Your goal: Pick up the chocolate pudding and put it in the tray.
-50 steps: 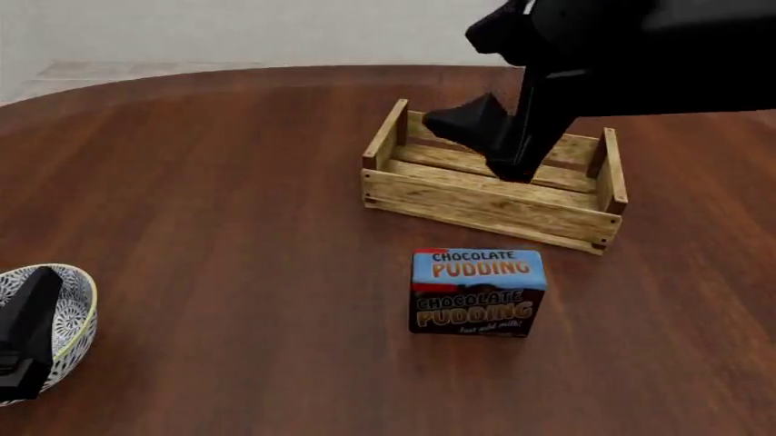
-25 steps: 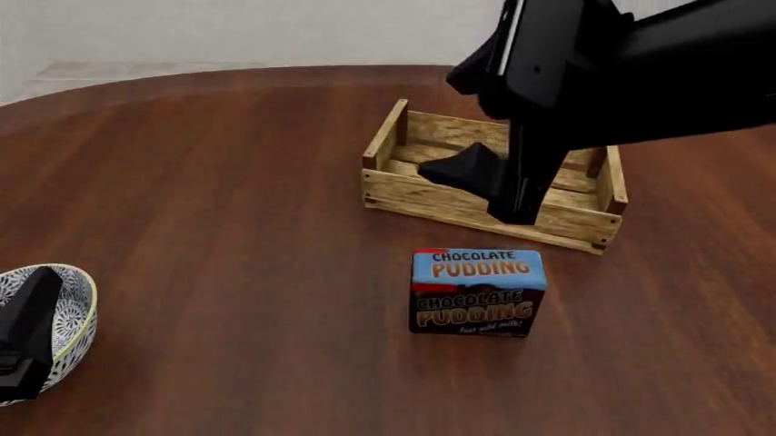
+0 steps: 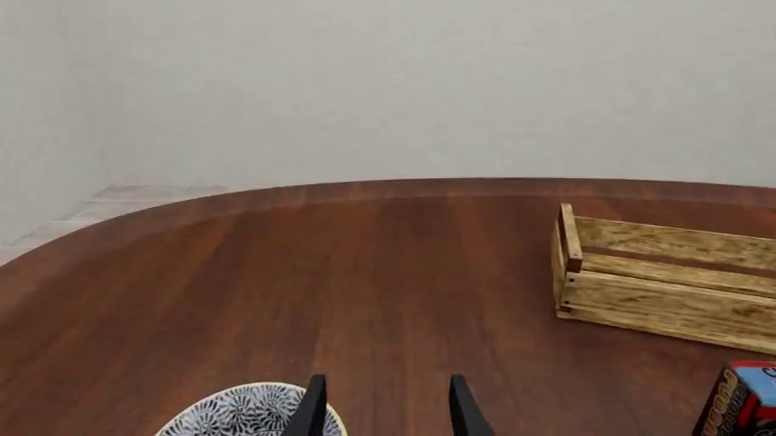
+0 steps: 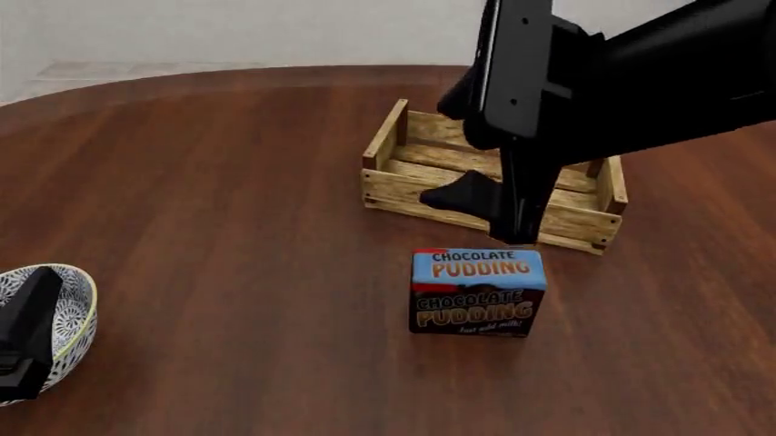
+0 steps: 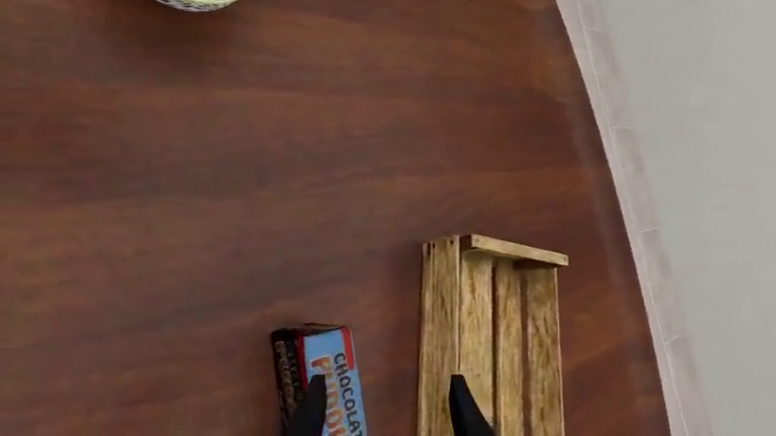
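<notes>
The chocolate pudding (image 4: 477,291) is a small carton with a blue top and a dark brown front, standing on the table just in front of the tray (image 4: 401,186), a light wooden slat crate. My right gripper (image 4: 497,218) hangs open above the tray's front wall, slightly behind the carton, with nothing between its fingers. In the right wrist view the right gripper (image 5: 385,413) has the pudding (image 5: 322,377) below one finger and the tray (image 5: 492,336) below the other. My left gripper (image 3: 385,416) is open at the table's near left. The left wrist view also shows the tray (image 3: 667,282) and the pudding's corner (image 3: 740,400).
A white patterned bowl (image 4: 67,313) sits at the near left, beside and partly under the left gripper (image 4: 24,341); the bowl (image 3: 249,413) also shows in the left wrist view. Brown wooden tabletop surrounds the carton, with a pale wall behind the table's far edge.
My right gripper has moved from over the tray's inside toward the near side, to above its front wall and closer to the pudding. The left arm, carton and tray have not moved.
</notes>
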You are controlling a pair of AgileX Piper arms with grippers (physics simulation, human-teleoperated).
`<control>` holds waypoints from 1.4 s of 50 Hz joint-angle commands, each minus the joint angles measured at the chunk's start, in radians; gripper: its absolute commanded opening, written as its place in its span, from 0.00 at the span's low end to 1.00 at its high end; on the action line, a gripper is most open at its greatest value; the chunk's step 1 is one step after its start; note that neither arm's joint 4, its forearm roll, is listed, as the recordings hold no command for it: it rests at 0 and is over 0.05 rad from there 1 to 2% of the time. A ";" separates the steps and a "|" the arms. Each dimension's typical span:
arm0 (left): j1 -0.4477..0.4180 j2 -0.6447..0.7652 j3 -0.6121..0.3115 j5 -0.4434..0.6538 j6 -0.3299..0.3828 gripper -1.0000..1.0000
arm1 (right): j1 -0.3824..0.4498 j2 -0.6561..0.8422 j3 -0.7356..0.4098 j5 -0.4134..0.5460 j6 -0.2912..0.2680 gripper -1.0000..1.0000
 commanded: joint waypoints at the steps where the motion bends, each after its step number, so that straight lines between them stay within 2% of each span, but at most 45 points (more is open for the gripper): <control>1: 0.000 0.000 0.000 0.000 0.000 1.00 | 0.037 -0.007 -0.004 0.050 -0.014 1.00; 9: 0.000 0.000 0.000 0.000 0.000 1.00 | 0.037 -0.001 0.017 0.073 -0.042 1.00; 22: 0.000 0.000 0.000 0.000 0.000 1.00 | -0.028 0.032 0.030 0.081 -0.113 1.00; 36: 0.000 0.000 0.000 0.000 0.000 1.00 | -0.025 0.040 0.033 0.103 -0.160 1.00; 57: 0.000 0.000 0.000 0.000 0.000 1.00 | 0.022 0.058 0.071 0.057 -0.112 1.00; 70: 0.000 0.000 0.000 0.000 0.000 1.00 | 0.013 0.066 0.090 0.047 -0.110 1.00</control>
